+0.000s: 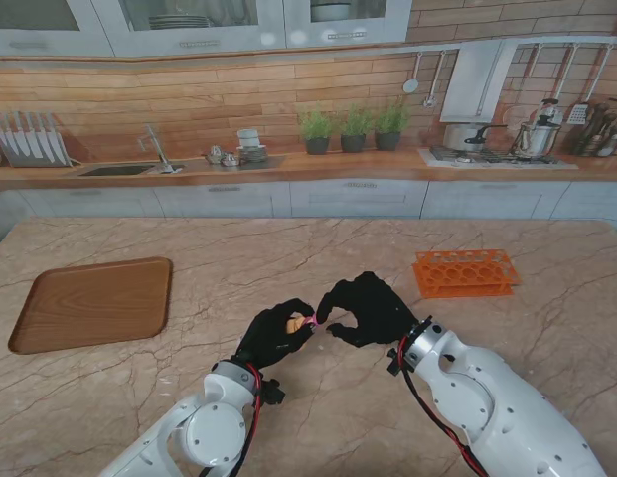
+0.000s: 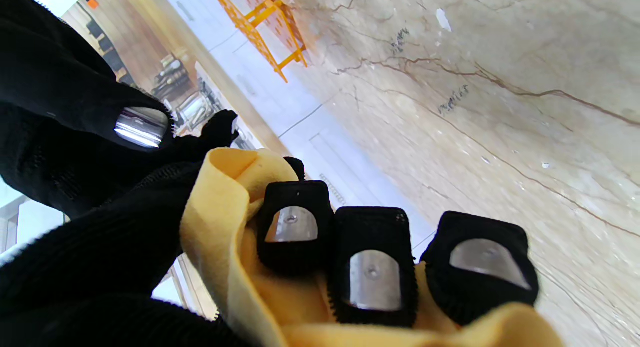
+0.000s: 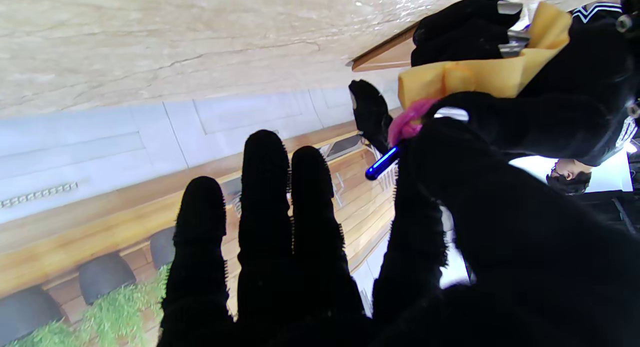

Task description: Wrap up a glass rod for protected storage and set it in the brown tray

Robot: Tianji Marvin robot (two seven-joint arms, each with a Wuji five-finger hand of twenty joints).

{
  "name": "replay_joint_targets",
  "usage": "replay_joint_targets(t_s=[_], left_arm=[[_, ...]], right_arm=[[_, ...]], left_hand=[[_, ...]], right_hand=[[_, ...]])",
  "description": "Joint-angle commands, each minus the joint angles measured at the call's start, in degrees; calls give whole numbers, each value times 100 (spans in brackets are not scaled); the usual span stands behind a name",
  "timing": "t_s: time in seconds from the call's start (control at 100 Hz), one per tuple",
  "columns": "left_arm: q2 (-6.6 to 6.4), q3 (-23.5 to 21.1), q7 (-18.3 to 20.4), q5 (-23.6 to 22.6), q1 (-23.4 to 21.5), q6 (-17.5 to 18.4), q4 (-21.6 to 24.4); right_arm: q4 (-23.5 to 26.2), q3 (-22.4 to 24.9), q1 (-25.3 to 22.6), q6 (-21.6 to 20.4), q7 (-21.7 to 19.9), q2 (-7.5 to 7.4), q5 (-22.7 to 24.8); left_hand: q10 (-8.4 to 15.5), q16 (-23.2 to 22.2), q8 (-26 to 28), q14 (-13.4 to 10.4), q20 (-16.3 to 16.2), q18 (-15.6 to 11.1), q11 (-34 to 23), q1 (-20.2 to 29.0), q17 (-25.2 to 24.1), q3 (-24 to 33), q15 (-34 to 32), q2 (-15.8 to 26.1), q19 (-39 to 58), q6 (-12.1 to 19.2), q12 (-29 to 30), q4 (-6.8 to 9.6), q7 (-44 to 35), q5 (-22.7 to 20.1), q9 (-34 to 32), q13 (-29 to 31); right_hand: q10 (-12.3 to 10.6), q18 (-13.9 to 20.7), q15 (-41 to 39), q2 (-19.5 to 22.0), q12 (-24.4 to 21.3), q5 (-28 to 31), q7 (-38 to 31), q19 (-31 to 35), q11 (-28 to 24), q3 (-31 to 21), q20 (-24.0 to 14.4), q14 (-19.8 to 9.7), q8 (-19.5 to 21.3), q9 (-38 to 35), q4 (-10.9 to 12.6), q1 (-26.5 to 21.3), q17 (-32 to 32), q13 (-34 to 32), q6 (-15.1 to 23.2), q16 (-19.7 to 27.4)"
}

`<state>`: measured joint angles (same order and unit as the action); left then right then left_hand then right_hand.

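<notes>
Surface: marble table [image 1: 308, 397], kitchen counter with sink, potted herbs and stove across the upper part of the stand frame.
Brown tray [image 1: 92, 301]: left of centre in the stand frame, flat on the table, well apart from both hands; nothing visible in it.
Orange rack [image 1: 465, 272]: right of centre, farther from me than the hands; cropped at the upper edge of the left wrist view.
Left hand [image 1: 278, 334]: centre frame, fingers curled round a yellow cloth [image 2: 240, 247]. Three fingertips [image 2: 372, 267] press into the fabric.
Right hand [image 1: 368, 310]: just right of the left hand, thumb and forefinger apart, forefinger tip at the meeting point; other three fingers extended, holding nothing.
Glass rod [image 3: 382, 163]: only a short blue tip pokes out past the pink band, in the right wrist view. Rest is hidden inside the cloth and behind the gloves.
Pink band [image 3: 407, 122]: sits at the cloth's end, at the right fingertips. Can't tell whether it's looped round the bundle or just touching.
Stand view: bundle is a small yellow-pink spot between the gloves, rod not resolvable.
</notes>
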<state>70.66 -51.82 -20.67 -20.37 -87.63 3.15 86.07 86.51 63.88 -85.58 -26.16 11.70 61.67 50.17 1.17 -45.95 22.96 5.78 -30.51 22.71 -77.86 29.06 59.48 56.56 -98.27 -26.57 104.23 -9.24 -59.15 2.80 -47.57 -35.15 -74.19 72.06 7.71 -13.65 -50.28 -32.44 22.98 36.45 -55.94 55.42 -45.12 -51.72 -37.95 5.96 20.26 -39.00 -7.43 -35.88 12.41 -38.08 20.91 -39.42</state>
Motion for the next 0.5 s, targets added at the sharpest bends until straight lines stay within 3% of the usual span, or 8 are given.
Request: replay_joint_targets(t_s=[0.0,0.06,0.13,0.19,0.3,0.36,0.45,0.49], left_arm=[[18,11,-17,-1,-15,45,16],[21,11,-33,-8,-13,72,5],[21,13,-49,-26,-10,94,-7],[22,12,-64,-37,-10,111,-16],[29,11,-92,-36,-15,148,-36],[41,9,-101,27,-21,187,-43],[50,-2,-64,143,-33,198,-30],[52,-3,-57,168,-36,192,-24]], right_arm=[[-63,-76,51,38,-93,49,-21],[-116,-162,119,65,-129,50,-55],[-158,-249,181,108,-196,50,-113],[-185,-300,217,138,-231,54,-159],[-201,-340,244,159,-240,61,-199],[-201,-361,262,145,-274,57,-214],[-187,-390,283,126,-407,41,-254],[-176,-393,283,125,-447,37,-267]], left_hand=[[520,-59,62,-469,5,-142,-261,118,143,295,-529,137,1169,-1,-88,454,188,150,-76,80],[539,-70,77,-468,30,-155,-256,39,149,-127,-525,233,1179,-10,-103,194,234,163,-60,81],[551,-80,262,-493,58,-164,-254,92,153,-1277,-514,326,1190,-68,-115,-361,350,126,-50,81],[558,-82,314,-494,63,-164,-266,78,153,-1909,-513,201,1192,-79,-119,-567,375,118,-50,81],[572,-95,338,-538,67,-175,-271,-202,156,-3260,-504,268,1193,-36,-122,-629,409,142,-34,82],[564,-105,315,-530,67,-194,-270,-136,147,-4357,-503,659,1202,-11,-122,-556,472,167,-26,83],[458,-127,292,-430,39,-95,-287,-23,143,-5116,-525,1132,1175,3,-119,-478,519,176,-1,80],[442,-129,292,-411,35,-87,-289,-67,137,-5188,-529,1389,1170,3,-119,-465,518,177,-1,80]], right_hand=[[-36,55,-42,194,60,128,-3,-105,-22,96,-100,-59,-97,-103,-236,-151,-42,-4,-74,5],[-51,48,-53,248,62,176,-6,-102,-31,104,-103,-60,-107,-135,-226,-202,-36,-23,-60,2],[-41,48,-55,266,61,176,6,-102,-32,115,-105,-55,-122,-149,-222,-245,-37,-24,-73,3],[-86,47,-64,280,59,209,2,-92,-43,110,-109,-57,-131,-250,-212,-316,-21,-47,-90,3],[-232,20,-53,203,-87,400,-48,-59,144,27,-110,-84,-197,-657,-218,-477,41,-136,-235,34],[-275,13,-31,128,-136,587,-122,-45,215,-52,-101,-104,-206,-806,-226,-534,74,-181,-313,56],[-174,0,11,11,-139,749,-217,-48,291,-179,-81,-106,-123,-714,-227,-556,79,-192,-205,84],[-104,-13,45,-48,-117,843,-282,-54,297,-246,-70,-91,-45,-616,-226,-595,67,-181,-104,102]])
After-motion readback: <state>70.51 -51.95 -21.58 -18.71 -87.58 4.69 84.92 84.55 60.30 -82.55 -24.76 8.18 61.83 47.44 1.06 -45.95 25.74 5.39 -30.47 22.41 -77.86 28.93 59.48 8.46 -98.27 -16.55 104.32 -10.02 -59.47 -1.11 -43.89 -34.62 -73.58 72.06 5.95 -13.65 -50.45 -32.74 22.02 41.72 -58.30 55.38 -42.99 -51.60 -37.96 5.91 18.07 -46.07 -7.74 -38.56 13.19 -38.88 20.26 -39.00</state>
